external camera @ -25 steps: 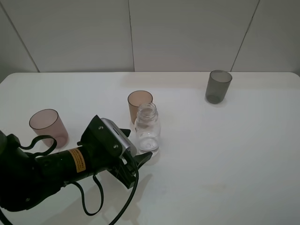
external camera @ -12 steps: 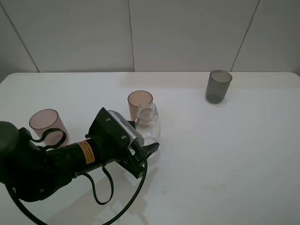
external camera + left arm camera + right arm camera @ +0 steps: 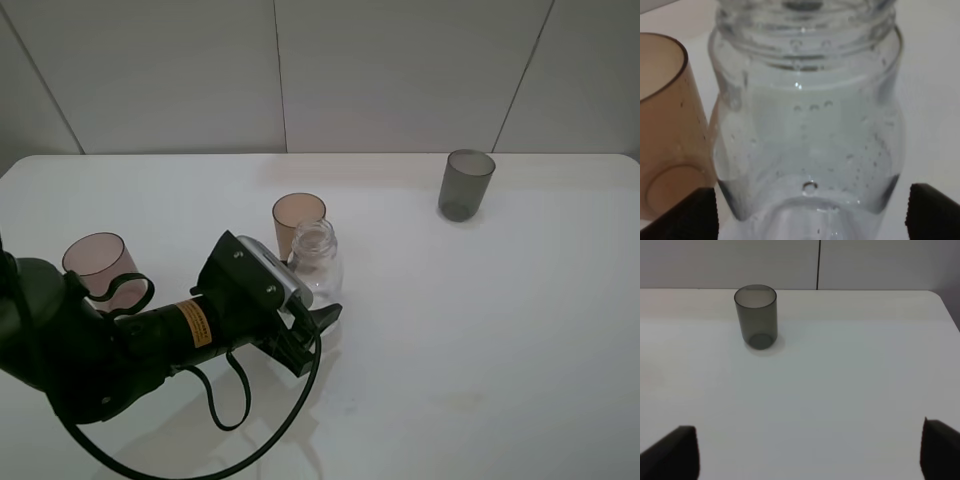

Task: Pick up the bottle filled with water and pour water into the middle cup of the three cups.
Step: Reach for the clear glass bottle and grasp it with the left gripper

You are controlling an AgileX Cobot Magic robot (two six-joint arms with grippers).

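Note:
The clear bottle (image 3: 316, 264) stands upright with no cap on the white table (image 3: 480, 330), holding water low down. Just behind it, almost touching, is the amber middle cup (image 3: 298, 218). The pinkish cup (image 3: 96, 262) stands at the left and the grey cup (image 3: 466, 183) at the far right. My left gripper (image 3: 318, 312) is open, its fingers on either side of the bottle's lower body. In the left wrist view the bottle (image 3: 807, 125) fills the frame, with the amber cup (image 3: 667, 125) beside it and both fingertips (image 3: 690, 215) low at the edges. My right gripper (image 3: 805, 455) is open and holds nothing, well short of the grey cup (image 3: 756, 315).
A black cable (image 3: 250, 420) loops under the left arm onto the table. A white panelled wall (image 3: 300, 70) runs along the table's far edge.
My left arm has slid forward and to the right, bringing its open fingers up around the bottle. The bottle and cups have not moved.

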